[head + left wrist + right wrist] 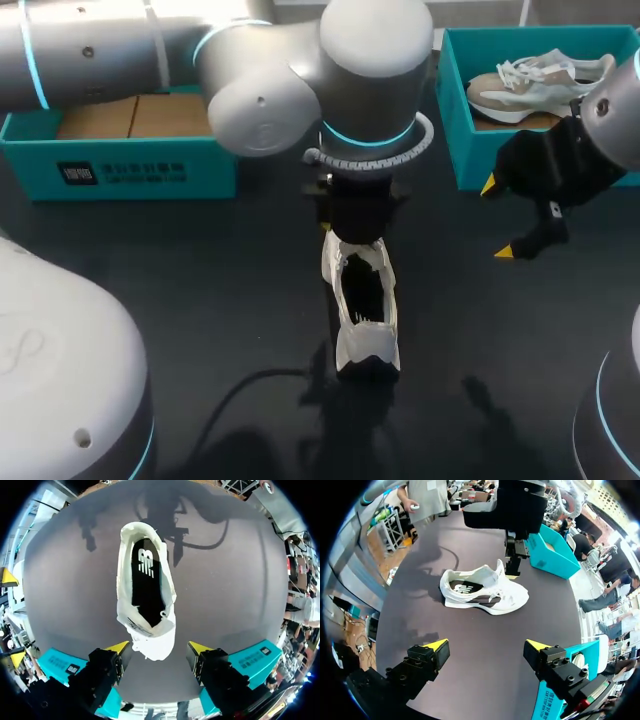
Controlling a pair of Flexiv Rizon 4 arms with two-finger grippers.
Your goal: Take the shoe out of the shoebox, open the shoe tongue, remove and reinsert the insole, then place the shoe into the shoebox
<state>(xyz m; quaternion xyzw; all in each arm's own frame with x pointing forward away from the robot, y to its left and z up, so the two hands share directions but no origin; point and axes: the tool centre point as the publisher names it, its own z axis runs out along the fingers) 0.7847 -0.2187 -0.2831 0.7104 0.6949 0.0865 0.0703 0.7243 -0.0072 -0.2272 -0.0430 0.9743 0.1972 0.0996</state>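
While the white sneaker [362,300] lies mid-frame on the bench [200,300], the left tool [160,649] hangs released astride its toe end, probably lined up for the tongue, and the right tool [497,218] hovers open beside the upper-right shoebox [450,100].

Surface [180,290]: dark grey, matte, plain, the same in all three of my camera feeds. Light: from above, soft; I note blurred shadows [480,395] on the surface, one a thin curved line [240,385].
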